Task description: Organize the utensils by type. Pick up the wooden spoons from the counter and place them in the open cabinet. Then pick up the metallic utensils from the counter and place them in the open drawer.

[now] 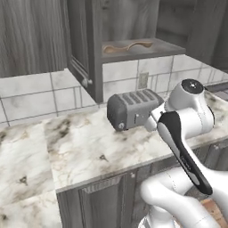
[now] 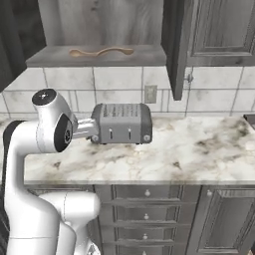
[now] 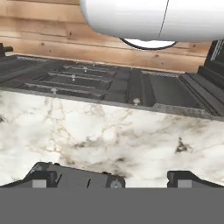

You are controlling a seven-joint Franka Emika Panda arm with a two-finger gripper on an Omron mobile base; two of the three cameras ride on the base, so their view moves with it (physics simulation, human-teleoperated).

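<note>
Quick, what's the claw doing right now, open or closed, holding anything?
Claw: open, jaws wide apart over the counter, holding nothing.

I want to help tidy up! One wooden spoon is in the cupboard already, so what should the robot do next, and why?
Probably turn to look for the next utensil. One wooden spoon already lies on the open cupboard's shelf, and the gripper looks open, with nothing between its tips, low over the counter near the toaster.
</note>
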